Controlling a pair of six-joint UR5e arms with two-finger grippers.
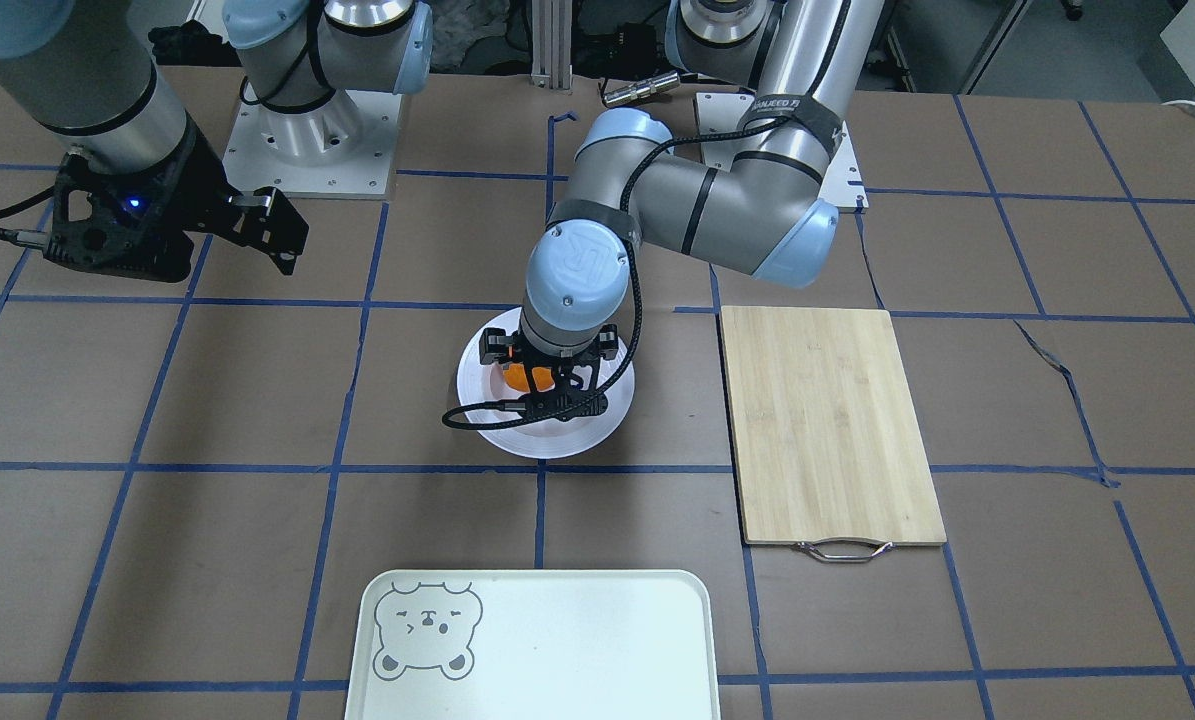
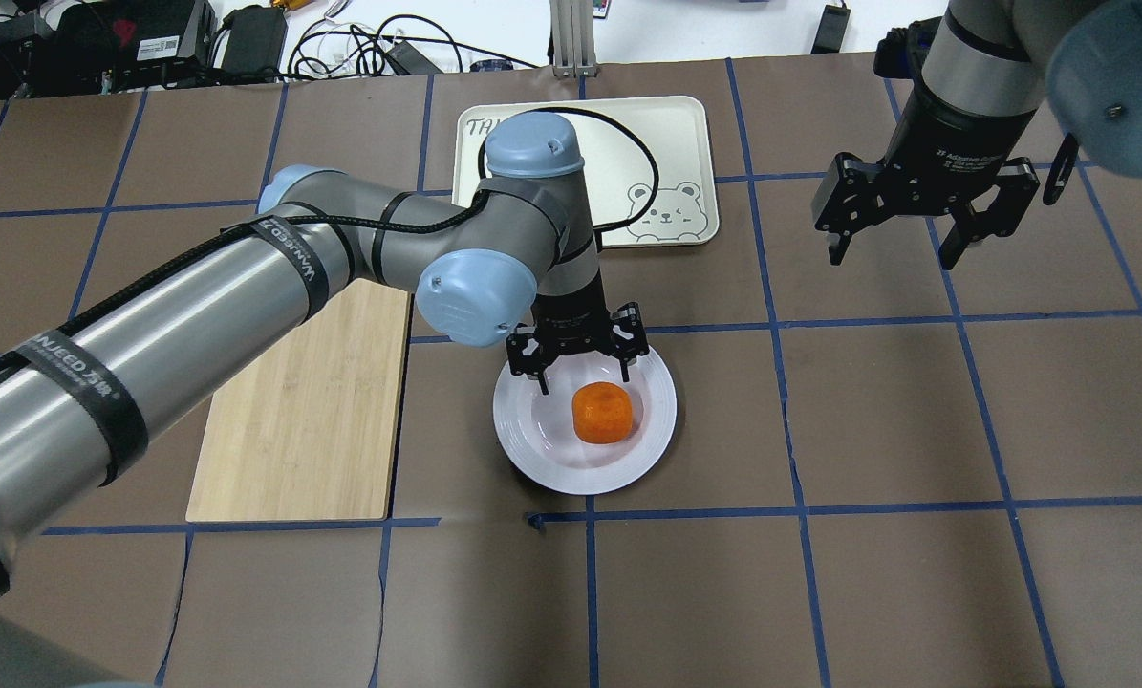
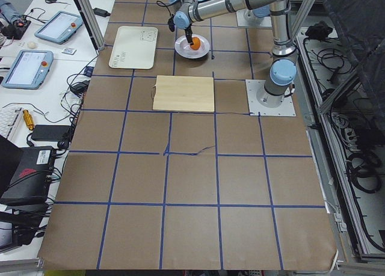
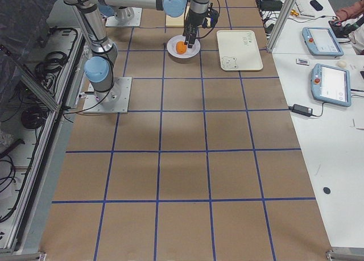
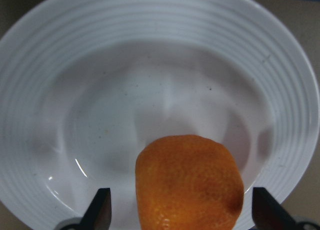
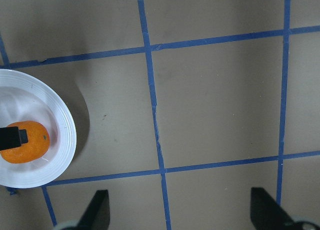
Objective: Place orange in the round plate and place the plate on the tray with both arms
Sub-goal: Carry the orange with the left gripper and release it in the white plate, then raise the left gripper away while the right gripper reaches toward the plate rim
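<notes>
we see the orange [image 2: 602, 413] in the round plate [image 2: 649, 447], left gripper [image 2: 585, 375] over it, fingers [image 5: 102, 207] wide apart (its wrist [image 1: 575, 275] hides most of the fruit from the front), right gripper [image 2: 894, 256] likewise spread, tray [image 1: 557, 640] partly cut off

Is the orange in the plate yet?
In. The small bright orange fruit rests in the glossy white round plate's sunken centre, left gripper open.

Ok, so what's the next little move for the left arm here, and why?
Probably lift the left gripper straight up: the orange already rests in the round plate, and the jaws stand open on either side of it, not gripping.
</notes>
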